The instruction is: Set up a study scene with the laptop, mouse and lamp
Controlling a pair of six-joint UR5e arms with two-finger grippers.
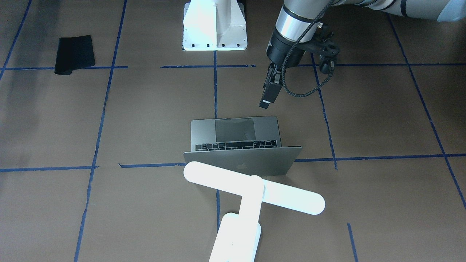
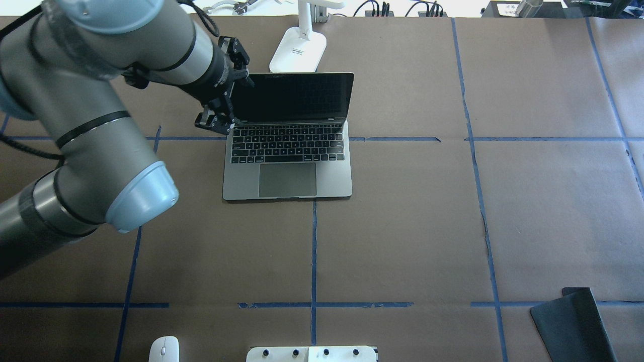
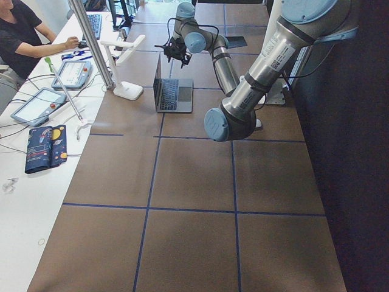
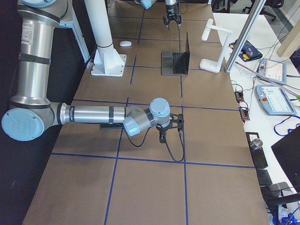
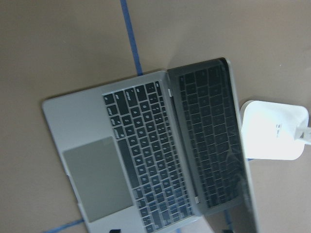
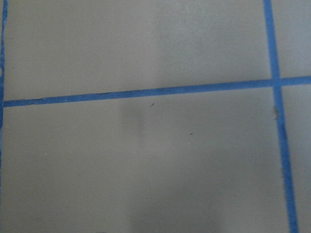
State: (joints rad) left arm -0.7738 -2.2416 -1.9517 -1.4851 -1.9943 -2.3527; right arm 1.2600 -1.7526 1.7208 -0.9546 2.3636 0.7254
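The grey laptop [image 2: 288, 178] stands open mid-table, its dark screen upright and its keyboard toward the robot's base. My left gripper [image 2: 215, 123] hangs open above the table by the laptop's left edge near the hinge, holding nothing and pointing down [image 1: 267, 102]. Behind the laptop's lid stands the white lamp [image 1: 255, 189], with its base [image 5: 272, 128] on the table. The white mouse [image 2: 164, 348] lies near the robot's edge, left of the pedestal. My right gripper [image 4: 163, 136] hovers low over bare table far to the right; it is open.
A black mouse pad [image 2: 573, 322] lies at the near right corner. The white robot pedestal [image 1: 214, 29] is bolted at the robot's edge. Blue tape lines cross the brown table. A person [image 3: 24, 36] sits at the bench beyond the far edge.
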